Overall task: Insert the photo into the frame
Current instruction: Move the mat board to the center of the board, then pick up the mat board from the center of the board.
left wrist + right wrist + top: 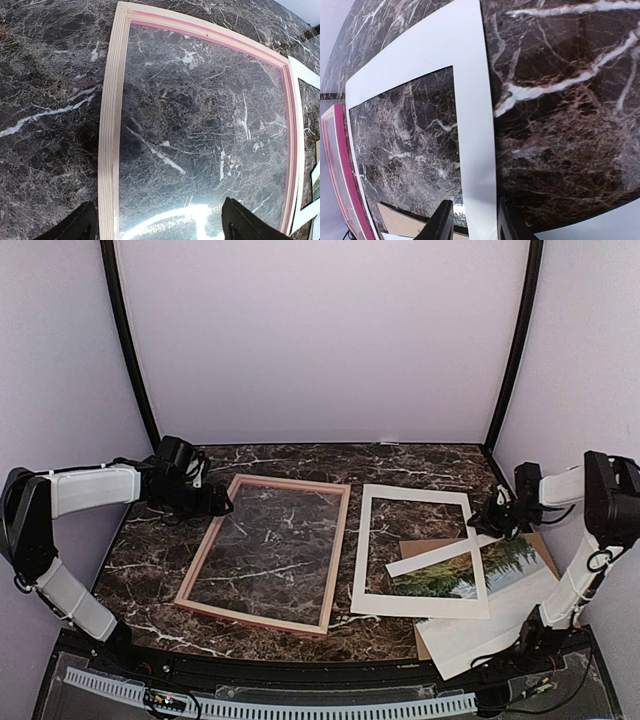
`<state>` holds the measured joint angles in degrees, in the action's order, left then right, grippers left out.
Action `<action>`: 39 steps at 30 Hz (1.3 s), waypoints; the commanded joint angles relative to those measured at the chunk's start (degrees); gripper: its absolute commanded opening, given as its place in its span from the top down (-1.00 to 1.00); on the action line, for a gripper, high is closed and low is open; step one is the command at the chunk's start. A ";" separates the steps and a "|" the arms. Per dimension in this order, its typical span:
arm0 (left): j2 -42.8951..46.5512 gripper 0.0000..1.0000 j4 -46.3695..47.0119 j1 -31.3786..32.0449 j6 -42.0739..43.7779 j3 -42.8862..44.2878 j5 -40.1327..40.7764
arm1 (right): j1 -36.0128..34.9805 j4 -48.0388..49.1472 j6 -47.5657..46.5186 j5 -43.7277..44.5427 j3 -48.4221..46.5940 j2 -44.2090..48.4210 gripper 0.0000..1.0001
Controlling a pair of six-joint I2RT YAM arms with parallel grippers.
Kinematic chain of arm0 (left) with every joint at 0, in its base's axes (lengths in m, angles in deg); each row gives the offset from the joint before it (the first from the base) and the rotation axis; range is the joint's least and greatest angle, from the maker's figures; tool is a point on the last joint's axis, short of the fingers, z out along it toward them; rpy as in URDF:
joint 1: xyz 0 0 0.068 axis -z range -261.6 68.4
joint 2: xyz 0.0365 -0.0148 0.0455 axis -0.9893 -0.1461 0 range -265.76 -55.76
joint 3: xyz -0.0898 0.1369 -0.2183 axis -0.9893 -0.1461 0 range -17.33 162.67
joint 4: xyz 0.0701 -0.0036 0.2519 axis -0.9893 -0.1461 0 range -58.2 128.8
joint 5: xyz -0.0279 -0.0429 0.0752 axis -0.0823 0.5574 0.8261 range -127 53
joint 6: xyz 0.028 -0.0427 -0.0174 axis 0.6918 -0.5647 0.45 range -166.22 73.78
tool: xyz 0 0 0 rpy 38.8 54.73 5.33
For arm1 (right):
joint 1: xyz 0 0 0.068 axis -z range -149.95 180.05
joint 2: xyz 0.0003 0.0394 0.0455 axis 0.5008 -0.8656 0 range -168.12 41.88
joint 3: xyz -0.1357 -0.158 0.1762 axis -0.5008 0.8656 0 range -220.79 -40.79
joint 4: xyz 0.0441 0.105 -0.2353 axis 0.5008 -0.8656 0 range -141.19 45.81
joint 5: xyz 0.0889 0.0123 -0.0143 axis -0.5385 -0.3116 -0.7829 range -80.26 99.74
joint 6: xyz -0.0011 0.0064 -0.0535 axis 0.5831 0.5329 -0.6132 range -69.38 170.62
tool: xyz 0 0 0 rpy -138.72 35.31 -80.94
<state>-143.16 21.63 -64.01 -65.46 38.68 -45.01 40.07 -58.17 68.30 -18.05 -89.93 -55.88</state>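
While the mat is overlapping the photo at 4 o'clock, right claw is straddling its 3 o'clock rail, narrow, grip unclear; sliding it off flat is looking safest. Left claw is hovering wide over the frame at 9 o'clock

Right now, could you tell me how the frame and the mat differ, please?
The frame is pale wood with a pink inner edge; the mat is flat white board. The frame lies alone on the table; the mat overlaps the photo and a brown board. The frame holds glass; the mat's window is open. Both are rectangular and lie flat.
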 commanded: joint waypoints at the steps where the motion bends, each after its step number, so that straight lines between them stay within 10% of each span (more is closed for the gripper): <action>1: 0.84 -0.78 0.81 -0.01 -0.70 -0.84 -0.12 | 0.06 1.62 -0.62 -6.93 1.55 -1.50 0.41; 39: -1.47 -0.78 0.97 0.02 -0.97 -0.08 -1.22 | -3.51 8.37 -1.11 -22.04 4.59 -4.20 0.83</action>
<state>-144.32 22.44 -64.01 -66.31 38.57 -46.00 37.16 -50.19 67.81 -38.11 -85.34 -60.23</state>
